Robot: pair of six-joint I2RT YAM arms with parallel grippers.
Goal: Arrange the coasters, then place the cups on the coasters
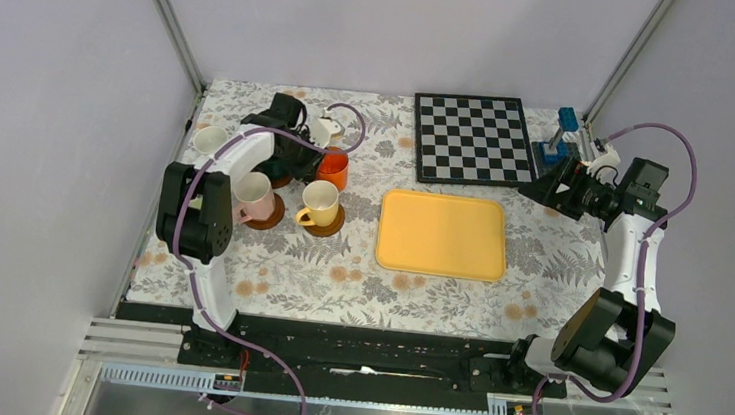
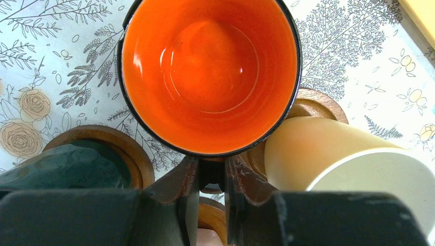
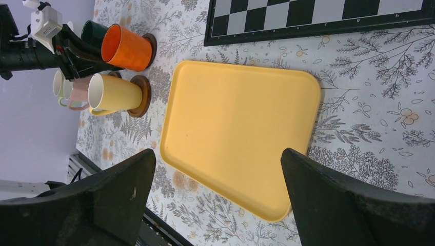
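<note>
My left gripper (image 2: 211, 171) is shut on the handle of the orange cup (image 2: 210, 72), seen from above with nothing inside. In the right wrist view the orange cup (image 3: 125, 47) has a coaster (image 3: 152, 48) at its base; contact cannot be told. The dark green cup (image 2: 61, 166) sits on a coaster (image 2: 134, 154) to the left. On their own coasters stand the cream-yellow cup (image 1: 320, 201) and the pink cup (image 1: 254, 194). A white cup (image 1: 210, 139) stands on bare table at the far left. My right gripper (image 3: 215, 195) is open near the tray's back right corner.
A yellow tray (image 1: 441, 236) lies mid-table. Behind it is a chessboard (image 1: 473, 139). A blue object on a stand (image 1: 563, 134) is at the back right, near my right wrist. Walls close in on both sides of the table.
</note>
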